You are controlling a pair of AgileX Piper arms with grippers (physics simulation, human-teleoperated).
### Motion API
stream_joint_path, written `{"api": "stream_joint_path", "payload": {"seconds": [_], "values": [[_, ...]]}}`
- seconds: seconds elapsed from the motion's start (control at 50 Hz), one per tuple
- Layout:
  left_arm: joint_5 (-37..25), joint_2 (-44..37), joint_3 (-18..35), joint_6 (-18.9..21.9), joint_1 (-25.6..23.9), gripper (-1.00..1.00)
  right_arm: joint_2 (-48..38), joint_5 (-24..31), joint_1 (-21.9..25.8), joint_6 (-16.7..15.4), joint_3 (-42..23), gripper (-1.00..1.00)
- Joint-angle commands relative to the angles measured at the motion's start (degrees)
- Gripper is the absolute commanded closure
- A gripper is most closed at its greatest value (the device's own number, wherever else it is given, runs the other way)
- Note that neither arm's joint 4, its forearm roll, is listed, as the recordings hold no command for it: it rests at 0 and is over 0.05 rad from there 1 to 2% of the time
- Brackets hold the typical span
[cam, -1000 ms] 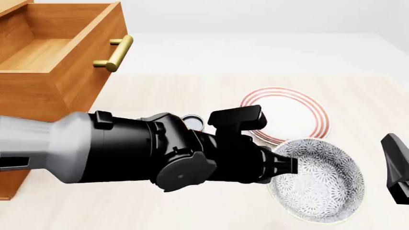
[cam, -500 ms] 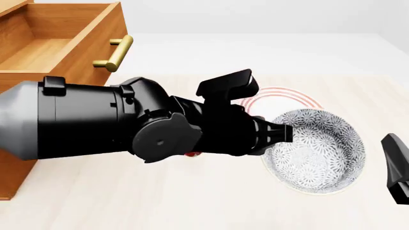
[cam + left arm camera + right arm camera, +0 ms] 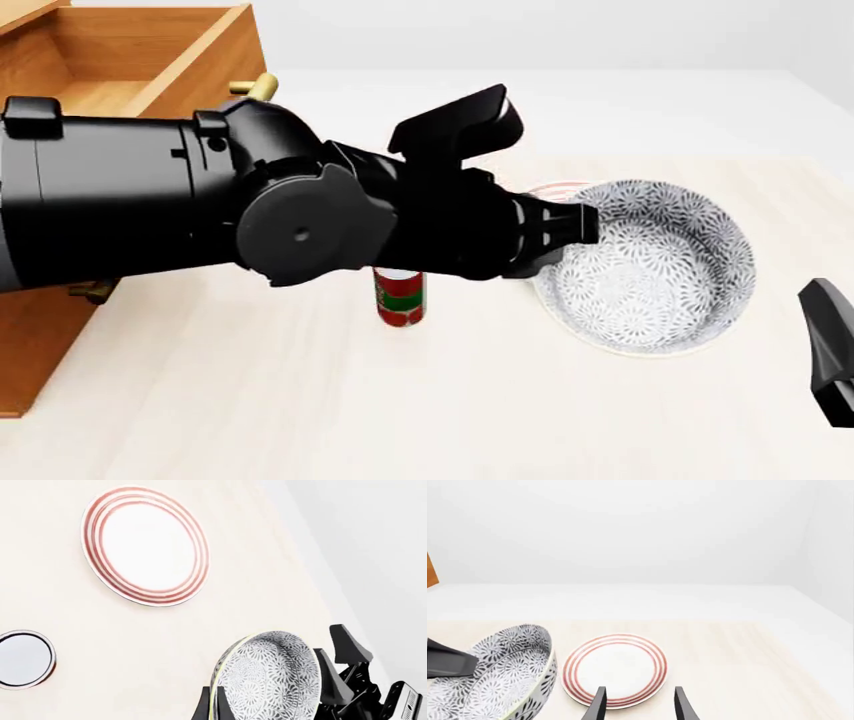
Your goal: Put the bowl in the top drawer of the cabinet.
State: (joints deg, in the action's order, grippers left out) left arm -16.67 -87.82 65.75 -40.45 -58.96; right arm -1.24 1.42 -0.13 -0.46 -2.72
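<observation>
We have the left end effector point(image 3: 577, 232) pinching the rim of the round, floral grey-blue bowl point(image 3: 654, 268), tilted above the pale worktop point(image 3: 441, 410), seemingly airborne, ready to swing toward the open light-brown wooden top drawer point(image 3: 127, 70).

The counter point(image 3: 267, 400) was a pale, light-wood surface with faint grain, spreading from the near edge of the front view to a straight far edge. Beyond that edge lay a plain white floor point(image 3: 574, 110), which met a bare white wall point(image 3: 627, 530) at the far side of the room. The light was even and soft, casting only faint shadows, and neither the walls nor the floor carried any marking.
</observation>
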Motion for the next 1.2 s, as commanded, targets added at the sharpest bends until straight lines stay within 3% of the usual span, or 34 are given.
{"api": "stream_joint_path", "payload": {"seconds": [0.02, 0.7, 1.2], "values": [[-3.72, 1.57, 3.32, 1.60, 1.57, 1.00, 0.10, 0.14, -0.01, -0.05, -0.05, -1.00], [-16.25, 4.18, 15.97, 7.22, 8.09, 1.00, 0.02, 0.01, -0.03, -0.08, 0.00, -1.00], [-22.14, 5.81, 23.71, 10.20, 13.34, 1.00, -0.48, -0.96, -0.03, -0.11, 0.45, -1.00]]}}
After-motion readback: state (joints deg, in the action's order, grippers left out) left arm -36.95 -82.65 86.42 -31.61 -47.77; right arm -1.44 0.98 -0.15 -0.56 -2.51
